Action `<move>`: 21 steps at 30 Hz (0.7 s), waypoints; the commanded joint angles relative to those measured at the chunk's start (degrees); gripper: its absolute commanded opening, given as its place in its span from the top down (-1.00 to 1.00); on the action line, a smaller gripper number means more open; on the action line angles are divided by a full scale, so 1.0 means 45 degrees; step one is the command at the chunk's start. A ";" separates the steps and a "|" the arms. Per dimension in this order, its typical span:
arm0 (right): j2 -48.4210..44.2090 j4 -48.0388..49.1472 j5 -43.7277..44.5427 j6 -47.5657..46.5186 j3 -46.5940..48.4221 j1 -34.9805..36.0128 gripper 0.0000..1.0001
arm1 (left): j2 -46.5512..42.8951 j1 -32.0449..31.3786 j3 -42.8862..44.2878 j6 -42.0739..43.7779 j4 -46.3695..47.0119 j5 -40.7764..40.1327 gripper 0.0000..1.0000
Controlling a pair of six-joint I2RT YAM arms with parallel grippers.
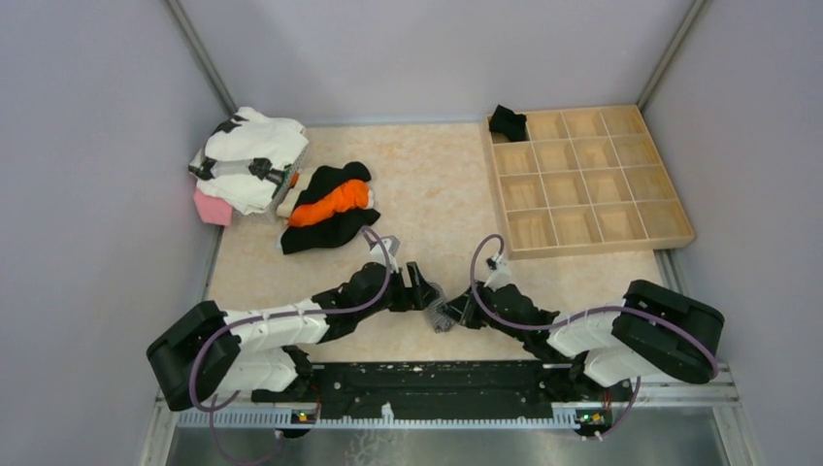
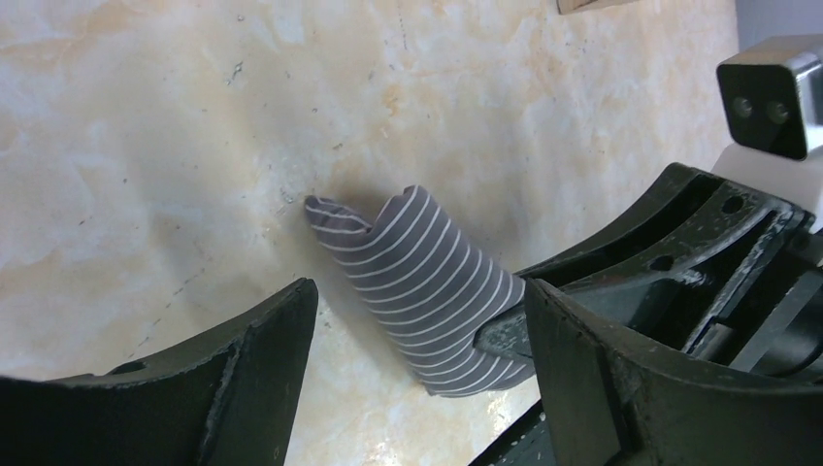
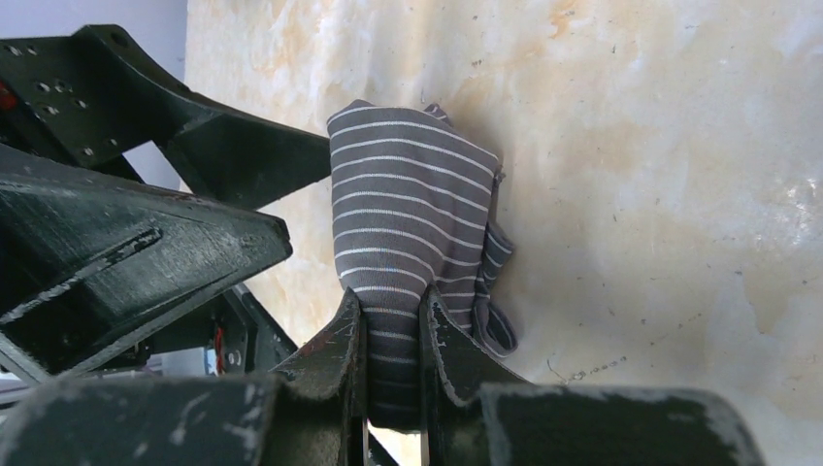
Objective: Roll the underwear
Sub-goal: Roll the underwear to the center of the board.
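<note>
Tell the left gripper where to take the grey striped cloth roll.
Take the grey white-striped cloth roll by its free end, away from the right gripper clamped on the other end. Bring the open left gripper straight forward, fingers pinching across the roll: it is narrow there and sits between them.

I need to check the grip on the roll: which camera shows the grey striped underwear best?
The right wrist view: the striped underwear fills the centre, pinched by the right gripper. The left wrist view shows its side, one end hidden; the top view shows only a tiny patch.
</note>
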 commanded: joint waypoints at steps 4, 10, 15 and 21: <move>0.0547 -0.1518 -0.0384 -0.0552 0.0101 -0.0040 1.00 | 0.0548 -0.0020 0.0767 0.0117 0.0764 0.0100 -0.55; 0.0567 -0.1537 -0.0370 -0.0592 0.0124 -0.0043 1.00 | 0.1378 -0.0020 0.1048 0.0027 0.0267 0.0175 -0.51; 0.0569 -0.1573 -0.0418 -0.0614 0.0184 -0.0041 1.00 | 0.1925 -0.0020 0.1028 -0.0114 0.0291 0.0180 -0.46; 0.0507 -0.1776 -0.0479 -0.0758 0.0306 -0.0041 0.90 | 0.2310 -0.0037 0.1005 -0.0108 0.0000 0.0080 -0.26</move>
